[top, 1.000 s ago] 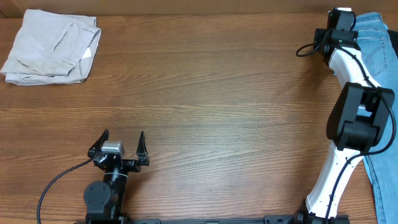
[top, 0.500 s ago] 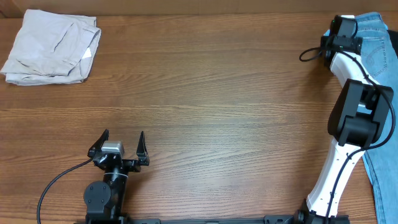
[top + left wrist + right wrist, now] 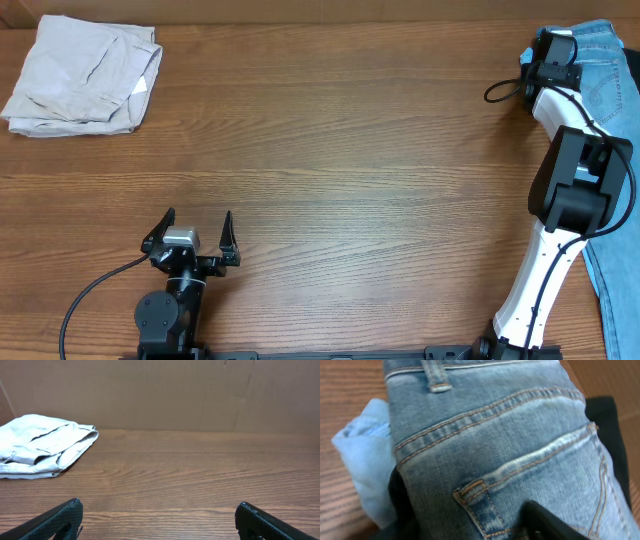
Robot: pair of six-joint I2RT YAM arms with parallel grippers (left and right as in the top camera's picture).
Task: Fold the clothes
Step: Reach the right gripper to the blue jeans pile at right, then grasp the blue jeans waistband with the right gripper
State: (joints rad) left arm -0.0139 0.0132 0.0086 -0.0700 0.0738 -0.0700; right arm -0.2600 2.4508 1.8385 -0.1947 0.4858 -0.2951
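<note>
The light blue denim jeans lie at the table's far right edge and run down to the front right. In the right wrist view the jeans fill the frame, showing a stitched back pocket, a belt loop and the waistband. My right gripper is down on the jeans' top end. Its two dark fingers stand apart with a fold of denim between them, and they look open. My left gripper is open and empty near the front left, with its fingers over bare wood.
A folded beige garment lies at the back left corner and shows in the left wrist view. Something black lies under the jeans at their right side. A cardboard wall stands behind the table.
My right gripper has moved a little to the right, further onto the top end of the jeans. The left arm has not moved.
</note>
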